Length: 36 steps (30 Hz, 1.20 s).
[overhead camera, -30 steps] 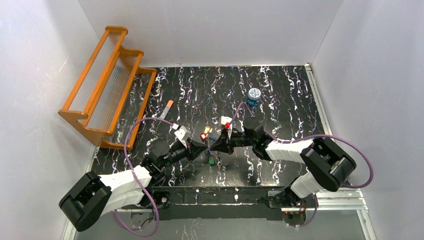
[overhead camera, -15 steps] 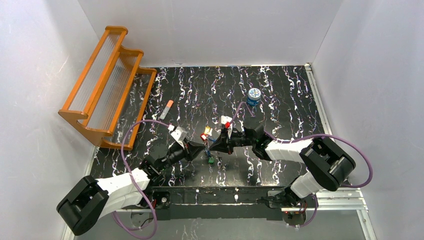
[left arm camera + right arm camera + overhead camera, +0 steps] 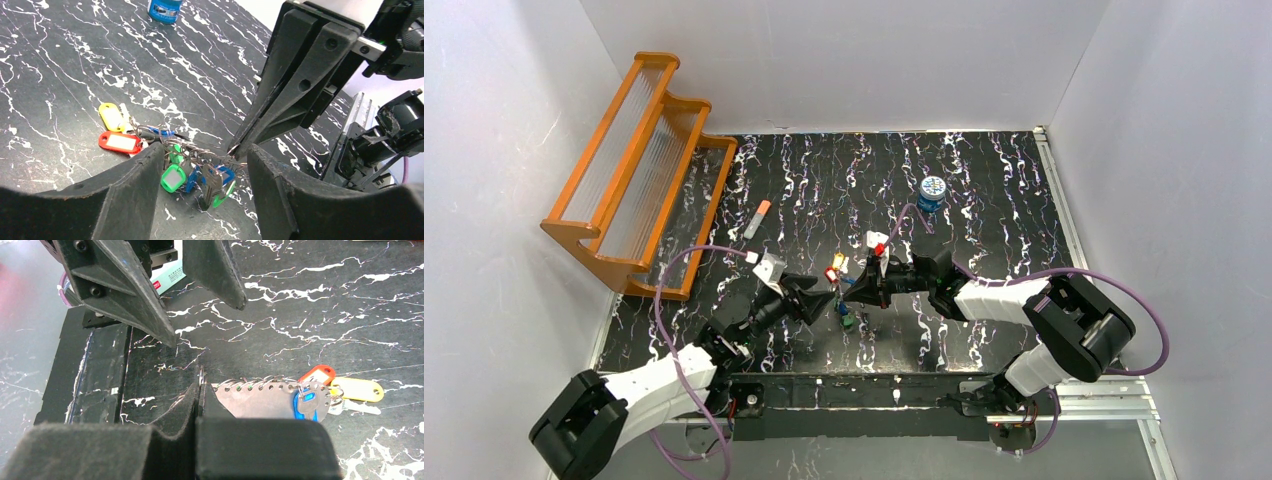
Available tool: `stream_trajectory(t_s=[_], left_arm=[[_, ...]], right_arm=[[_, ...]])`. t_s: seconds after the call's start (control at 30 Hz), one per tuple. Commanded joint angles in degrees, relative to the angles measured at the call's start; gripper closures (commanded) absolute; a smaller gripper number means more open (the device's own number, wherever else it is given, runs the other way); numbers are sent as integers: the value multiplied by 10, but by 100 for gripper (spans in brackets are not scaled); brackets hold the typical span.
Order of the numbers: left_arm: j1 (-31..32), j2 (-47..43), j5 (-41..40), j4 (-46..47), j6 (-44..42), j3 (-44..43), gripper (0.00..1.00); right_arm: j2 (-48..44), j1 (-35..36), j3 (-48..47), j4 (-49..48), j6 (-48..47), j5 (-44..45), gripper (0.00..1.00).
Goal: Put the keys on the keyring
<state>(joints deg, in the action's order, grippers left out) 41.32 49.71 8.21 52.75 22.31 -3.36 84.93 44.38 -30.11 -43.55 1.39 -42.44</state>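
Item: keyring [image 3: 260, 399], a thin grey metal strip with a row of small holes along its upper edge, lower centre of the right wrist view; one end is clenched between the fingers of the right gripper [image 3: 200, 386], evidently to hold it steady while a key is threaded on. Item: keys [image 3: 196, 176], green and blue heads in a tangle of fine wire rings, lower centre of the left wrist view, hanging clear of the table [image 3: 60, 65]; a blue one appears to hang from the strip already, the others cannot be told. Item: red tag [image 3: 120, 142] and yellow tag [image 3: 111, 116], just left of the bunch, hanging from the strip's end. Item: left gripper [image 3: 206, 152], fingers spread and grasping nothing, straddling the bunch, probably lined up to pick out one key. Also: blue tin [image 3: 164, 7], top of that frame, well apart from the work.
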Motion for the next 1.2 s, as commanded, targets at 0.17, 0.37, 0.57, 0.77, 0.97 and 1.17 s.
stream_trajectory(t_s=[0.17, 0.37, 0.57, 0.77, 0.97, 1.17], left_arm=[[-2, -52, 85, 7, -72, 15, 45], [-2, -30, 180, -19, -162, -12, 63], [-2, 9, 195, -30, -218, -37, 67], [-2, 65, 245, -31, -246, -63, 78], [0, 101, 271, -31, -242, -81, 85], [1, 105, 271, -30, -242, -86, 100]], right_arm=[[-14, -2, 4, -59, 5, -16, 99], [-23, -2, 35, -126, -2, -49, 99], [-34, -2, 58, -157, -13, -70, 99], [-42, -2, 61, -157, -33, -71, 99], [-40, -2, 57, -155, -26, -70, 99], [-38, -2, 56, -153, -23, -66, 99]])
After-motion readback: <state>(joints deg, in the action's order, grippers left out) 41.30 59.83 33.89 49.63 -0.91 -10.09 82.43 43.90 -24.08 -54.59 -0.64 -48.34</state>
